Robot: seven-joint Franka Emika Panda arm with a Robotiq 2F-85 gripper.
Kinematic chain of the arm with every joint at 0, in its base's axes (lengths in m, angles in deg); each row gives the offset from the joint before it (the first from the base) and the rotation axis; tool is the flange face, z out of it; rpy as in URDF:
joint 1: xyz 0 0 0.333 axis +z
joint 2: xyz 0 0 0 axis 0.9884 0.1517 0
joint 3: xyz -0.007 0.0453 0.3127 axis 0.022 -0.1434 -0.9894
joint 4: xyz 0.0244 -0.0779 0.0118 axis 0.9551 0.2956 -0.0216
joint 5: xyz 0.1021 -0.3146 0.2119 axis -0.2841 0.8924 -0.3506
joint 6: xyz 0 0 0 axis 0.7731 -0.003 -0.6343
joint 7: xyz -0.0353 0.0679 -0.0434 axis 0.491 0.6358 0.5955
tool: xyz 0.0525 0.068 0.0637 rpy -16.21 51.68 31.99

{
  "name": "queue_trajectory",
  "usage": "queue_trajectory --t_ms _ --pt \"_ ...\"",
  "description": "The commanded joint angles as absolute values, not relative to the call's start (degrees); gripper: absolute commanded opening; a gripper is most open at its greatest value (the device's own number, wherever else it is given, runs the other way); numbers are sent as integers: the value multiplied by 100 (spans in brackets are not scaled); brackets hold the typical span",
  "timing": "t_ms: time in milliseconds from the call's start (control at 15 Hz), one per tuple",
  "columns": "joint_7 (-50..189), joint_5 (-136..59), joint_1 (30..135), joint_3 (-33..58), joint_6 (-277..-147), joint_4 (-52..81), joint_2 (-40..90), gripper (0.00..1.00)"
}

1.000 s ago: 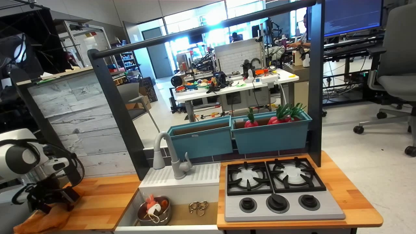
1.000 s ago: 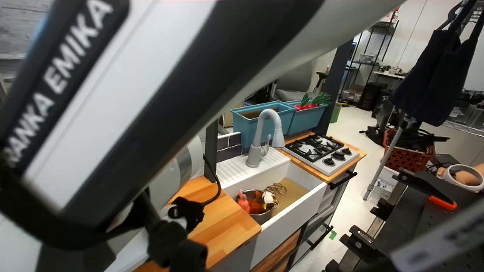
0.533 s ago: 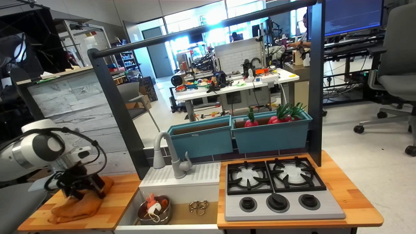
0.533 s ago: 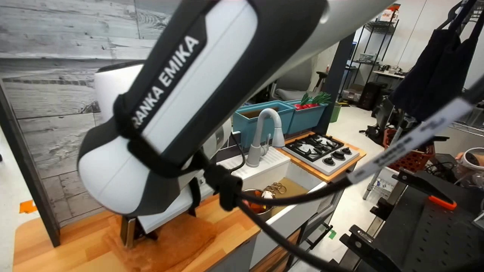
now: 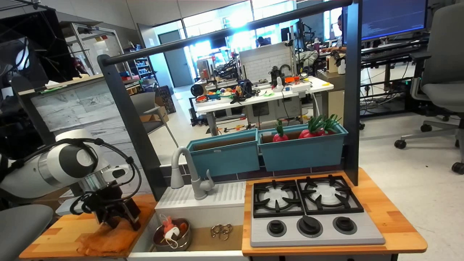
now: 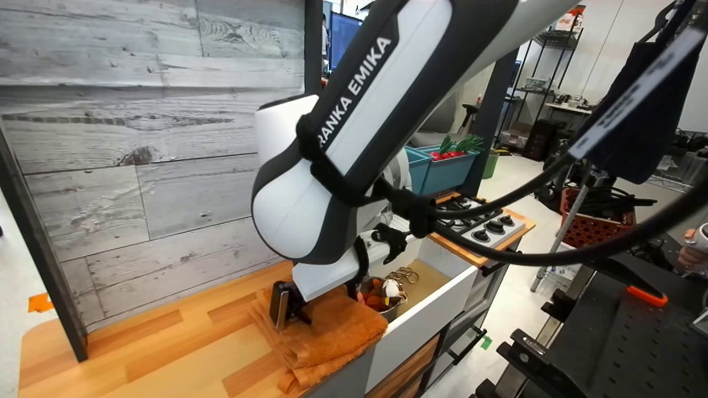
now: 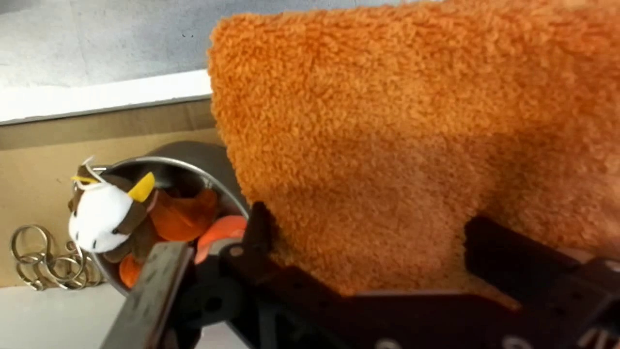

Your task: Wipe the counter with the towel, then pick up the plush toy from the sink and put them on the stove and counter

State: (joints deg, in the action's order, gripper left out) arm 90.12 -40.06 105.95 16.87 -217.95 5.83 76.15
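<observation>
In the wrist view, the Robotiq gripper (image 7: 366,218) is standing with its black fingers (image 7: 508,252) spread wide, their tips meeting the orange terry towel (image 7: 411,97), which is filling the upper right of the frame. In an exterior view, the towel is lying rumpled on the butcher-block counter (image 5: 58,232) at the lower left, along the edge beside the sink (image 5: 195,256), while the Franka Panda arm (image 5: 54,168) is reaching in from the left of the frame.

The white sink is occupying the lower middle there. Near its left end a steel pot (image 5: 184,241) is holding a white-and-brown plush toy (image 7: 99,218) with yellow horn-like tips, showing at the left of the wrist view; a coral-pink object (image 7: 223,230) and orange pieces (image 7: 184,215) are sitting beside it. Metal rings (image 5: 222,232) are lying on the sink floor near the pot. A grey gooseneck faucet (image 5: 196,183) is rising behind the basin, and the silver-grey stove (image 5: 290,237) is sitting at the lower right, its black knobs facing front. Teal planters (image 5: 224,159) are standing mid-frame, the right one holding red radishes (image 5: 308,134).
</observation>
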Motion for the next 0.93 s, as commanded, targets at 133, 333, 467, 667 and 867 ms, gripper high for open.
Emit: queue_trajectory --t_ms 133,333,467,667,867 --pt "8932 -3934 10689 1113 -22113 661 7511 100" --pt "9069 -3882 10867 1123 -22127 262 7616 100" --pt "9126 -3902 10878 1173 -22218 84 7644 100" --pt "9142 -3988 10770 1133 -22347 -51 7619 100" --pt "9184 -3956 10789 1185 -21878 581 7001 100"
